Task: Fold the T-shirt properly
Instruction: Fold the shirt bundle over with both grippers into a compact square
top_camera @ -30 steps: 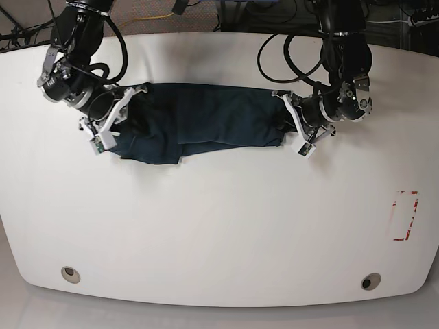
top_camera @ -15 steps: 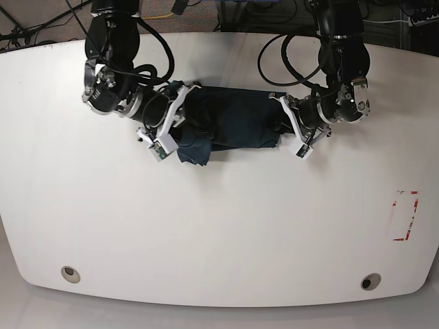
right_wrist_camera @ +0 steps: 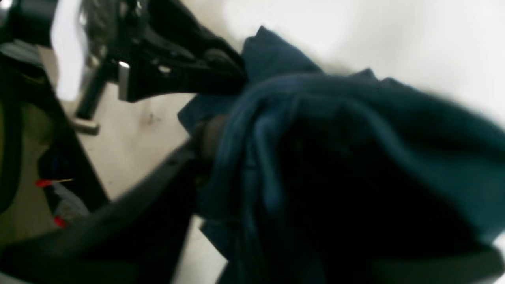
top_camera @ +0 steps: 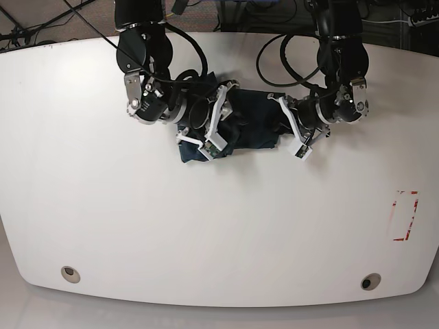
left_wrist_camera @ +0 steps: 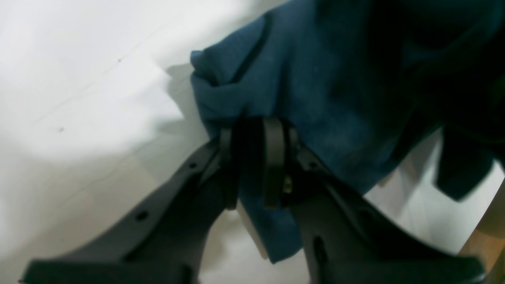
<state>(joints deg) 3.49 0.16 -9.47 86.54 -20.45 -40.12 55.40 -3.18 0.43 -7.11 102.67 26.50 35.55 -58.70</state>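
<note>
The dark navy-teal T-shirt (top_camera: pixel 252 123) lies bunched into a short heap at the back middle of the white table (top_camera: pixel 206 226). My left gripper (top_camera: pixel 293 133) stands at the heap's right end. In the left wrist view its fingertips (left_wrist_camera: pixel 272 157) are shut on a fold of the T-shirt (left_wrist_camera: pixel 315 79). My right gripper (top_camera: pixel 214 127) is over the heap's middle. In the blurred right wrist view the T-shirt (right_wrist_camera: pixel 355 157) drapes over the jaws and only one dark finger (right_wrist_camera: pixel 118 221) shows. How far those jaws stand apart is hidden.
A red-marked rectangle (top_camera: pixel 405 216) is on the table at the right. Two round holes (top_camera: pixel 70 274) (top_camera: pixel 371 282) sit near the front edge. Cables (top_camera: pixel 281 55) loop over the table's back by the arms. The other arm's black gripper (right_wrist_camera: pixel 177 75) shows in the right wrist view.
My right arm has swept from the table's left towards the left gripper, carrying its end of the T-shirt over. The shirt went from a long strip to a short heap. The left gripper stayed put.
</note>
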